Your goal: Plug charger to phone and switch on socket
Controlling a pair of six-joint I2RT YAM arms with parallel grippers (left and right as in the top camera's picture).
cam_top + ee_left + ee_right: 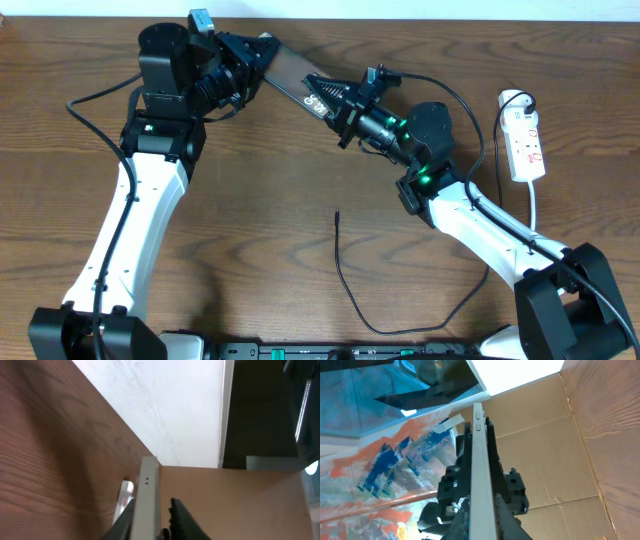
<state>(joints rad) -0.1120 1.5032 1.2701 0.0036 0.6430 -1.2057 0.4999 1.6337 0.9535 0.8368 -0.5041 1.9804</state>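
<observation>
Thin black charger cable [338, 255] lies slack on the wooden table [250, 230]: limp, so pinch just behind its slim tip [336, 213]. Beyond it the flat bronze-screened phone [290, 78] hangs above the table, clamped by right fingers, left fingers [182, 522] still closing around it. It's rigid, slick and fragile; the far table edge is close, open room lies toward you.

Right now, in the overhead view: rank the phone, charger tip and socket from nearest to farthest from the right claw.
1. Phone: clamped in the right claw, upper middle of the picture.
2. Charger tip: lying loose, straight down the picture from the claw.
3. Socket: off at the right edge, clearly farthest.
</observation>
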